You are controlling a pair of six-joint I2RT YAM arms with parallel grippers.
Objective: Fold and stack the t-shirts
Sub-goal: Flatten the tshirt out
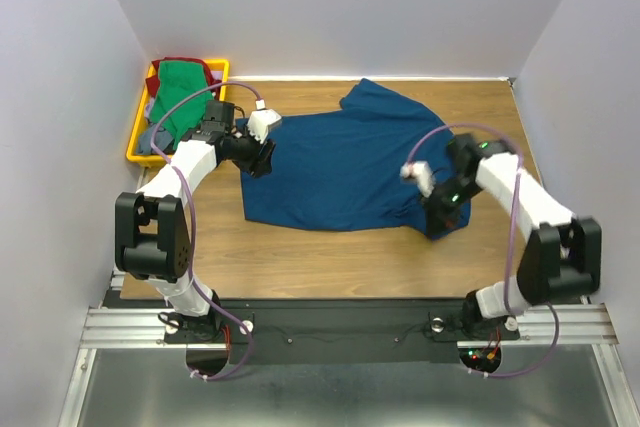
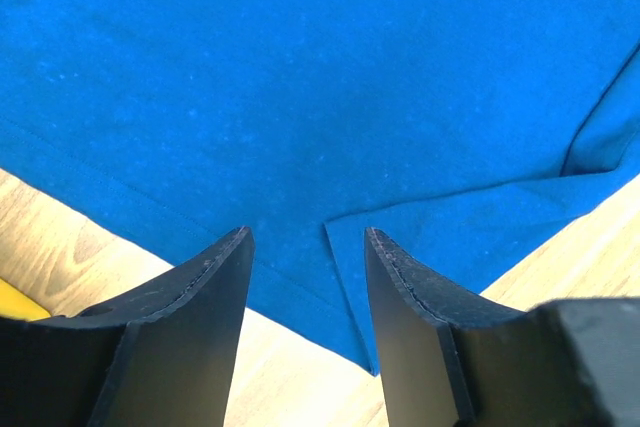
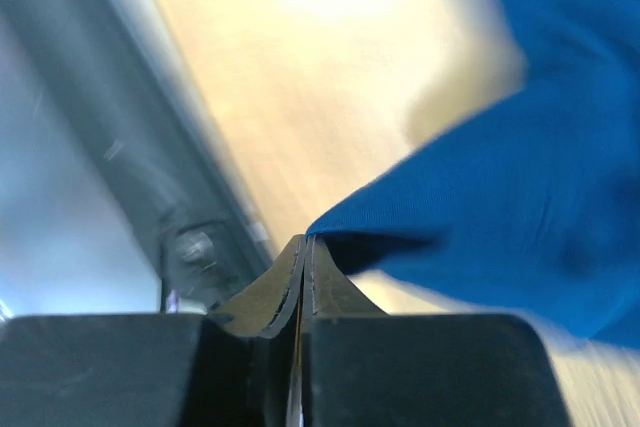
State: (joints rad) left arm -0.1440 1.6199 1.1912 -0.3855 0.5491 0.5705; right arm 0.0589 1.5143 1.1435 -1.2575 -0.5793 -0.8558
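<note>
A large dark blue t-shirt [image 1: 340,162] lies spread across the middle of the wooden table. My left gripper [image 1: 262,159] hovers over its left edge, open. In the left wrist view the open left gripper [image 2: 308,247] straddles a folded-over corner of the blue cloth [image 2: 320,77] at the hem. My right gripper [image 1: 440,222] is at the shirt's near right corner. In the right wrist view this gripper [image 3: 305,239] is shut on the tip of the blue cloth [image 3: 520,197], which rises off the table with a shadow under it. Green [image 1: 180,87], dark red [image 1: 190,63] and grey-blue [image 1: 150,137] shirts lie in the tray.
A yellow tray [image 1: 133,139] stands at the back left corner, against the left wall. White walls close the table on three sides. The metal rail [image 1: 340,322] with the arm bases runs along the near edge.
</note>
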